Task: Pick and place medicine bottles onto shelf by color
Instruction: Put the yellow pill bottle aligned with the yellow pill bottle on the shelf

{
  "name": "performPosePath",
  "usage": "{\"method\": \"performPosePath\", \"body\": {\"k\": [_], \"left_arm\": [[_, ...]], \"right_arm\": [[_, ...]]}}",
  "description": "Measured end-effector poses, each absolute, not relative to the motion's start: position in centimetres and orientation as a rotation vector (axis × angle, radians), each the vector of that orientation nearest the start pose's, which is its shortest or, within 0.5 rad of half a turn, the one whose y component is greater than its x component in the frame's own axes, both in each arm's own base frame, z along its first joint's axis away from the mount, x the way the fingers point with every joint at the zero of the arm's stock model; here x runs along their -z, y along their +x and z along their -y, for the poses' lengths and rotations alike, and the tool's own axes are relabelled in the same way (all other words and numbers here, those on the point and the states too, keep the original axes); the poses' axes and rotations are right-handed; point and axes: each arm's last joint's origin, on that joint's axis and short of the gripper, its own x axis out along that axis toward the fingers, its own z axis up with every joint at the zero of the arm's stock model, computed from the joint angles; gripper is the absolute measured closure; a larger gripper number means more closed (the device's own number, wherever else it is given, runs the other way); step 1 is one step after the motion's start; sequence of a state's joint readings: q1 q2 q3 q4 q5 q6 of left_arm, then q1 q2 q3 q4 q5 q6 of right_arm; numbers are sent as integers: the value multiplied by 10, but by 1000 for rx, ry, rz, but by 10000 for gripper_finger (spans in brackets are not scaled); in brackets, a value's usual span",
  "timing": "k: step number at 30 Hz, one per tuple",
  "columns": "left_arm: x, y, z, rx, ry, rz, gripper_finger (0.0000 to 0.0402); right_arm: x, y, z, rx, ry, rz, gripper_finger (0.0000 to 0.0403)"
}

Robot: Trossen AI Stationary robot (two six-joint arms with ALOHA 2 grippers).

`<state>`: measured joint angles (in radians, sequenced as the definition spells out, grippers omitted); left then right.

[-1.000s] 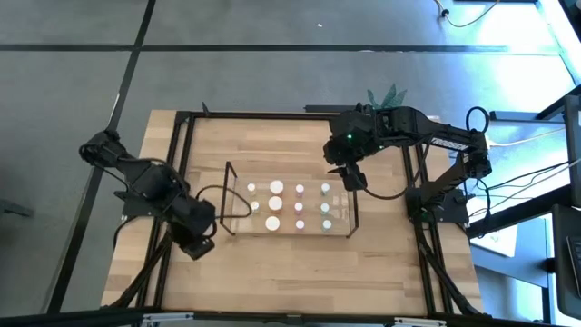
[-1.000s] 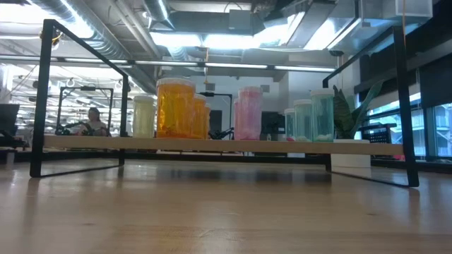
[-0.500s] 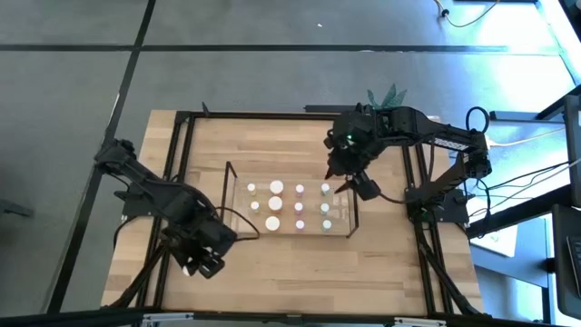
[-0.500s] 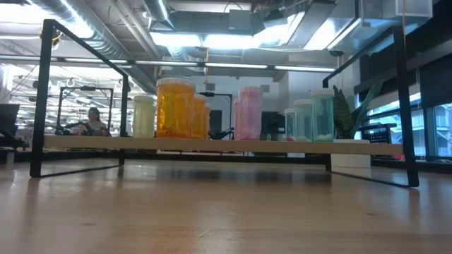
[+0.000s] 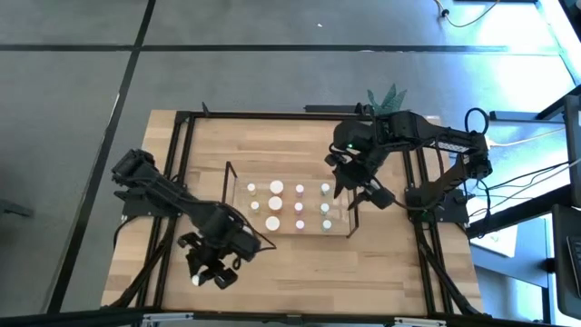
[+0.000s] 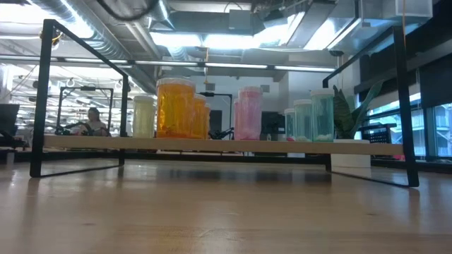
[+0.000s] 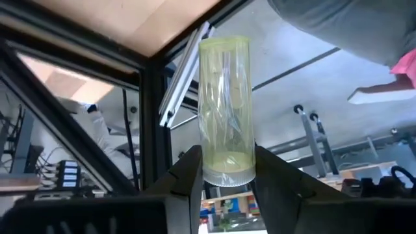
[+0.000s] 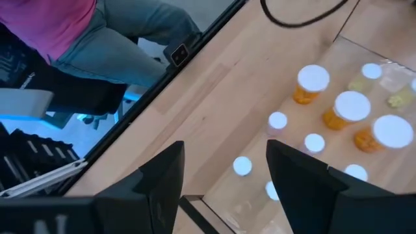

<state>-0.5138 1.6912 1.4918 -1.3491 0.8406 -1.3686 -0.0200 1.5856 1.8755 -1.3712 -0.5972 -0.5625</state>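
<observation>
The clear shelf (image 5: 338, 218) stands mid-table and carries several white-capped medicine bottles (image 5: 275, 205). The low view shows them in colour groups: pale yellow (image 6: 143, 116), orange (image 6: 175, 107), pink (image 6: 248, 113), green (image 6: 314, 116). My left gripper (image 5: 201, 275) is near the table's front left, before the shelf's left end, shut on a pale yellowish clear bottle (image 7: 224, 104). My right gripper (image 5: 365, 194) hangs open above the shelf's right end; its wrist view looks down on orange bottles (image 8: 351, 110). My left gripper pinches the pale bottle between its two fingers (image 7: 188, 179) at the white cap end (image 7: 227, 174). The body sticks out past the fingertips. The bottle is lifted clear of the table, and its white cap (image 5: 194, 280) shows from above.
A black metal frame (image 5: 182, 145) runs around the tabletop. A potted plant (image 5: 386, 94) stands at the far edge. A person in a pink top and jeans (image 8: 78, 39) sits beside the table. Bare wood (image 5: 300, 268) lies in front of the shelf.
My left gripper has come down toward the table's near edge and a little right, turning at the wrist, with the pale bottle still in its hold. My right gripper has swung round over the shelf's right end and shifted slightly toward the near edge, staying open.
</observation>
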Motion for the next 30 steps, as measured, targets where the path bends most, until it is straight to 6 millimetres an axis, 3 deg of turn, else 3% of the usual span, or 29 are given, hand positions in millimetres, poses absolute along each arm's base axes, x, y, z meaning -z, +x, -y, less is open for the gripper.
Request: {"method": "performPosePath", "body": {"k": [10, 22, 30], "left_arm": [[-249, 278, 175, -13, -950, -2146, 301], [-192, 294, 187, 116, -902, -2320, 301], [-175, 293, 187, 120, -834, -2381, 301]], "right_arm": [[-413, 284, -12, -793, -162, -869, 182], [-413, 284, -12, -791, -160, -870, 182], [-413, 284, -12, -790, -160, -869, 182]]}}
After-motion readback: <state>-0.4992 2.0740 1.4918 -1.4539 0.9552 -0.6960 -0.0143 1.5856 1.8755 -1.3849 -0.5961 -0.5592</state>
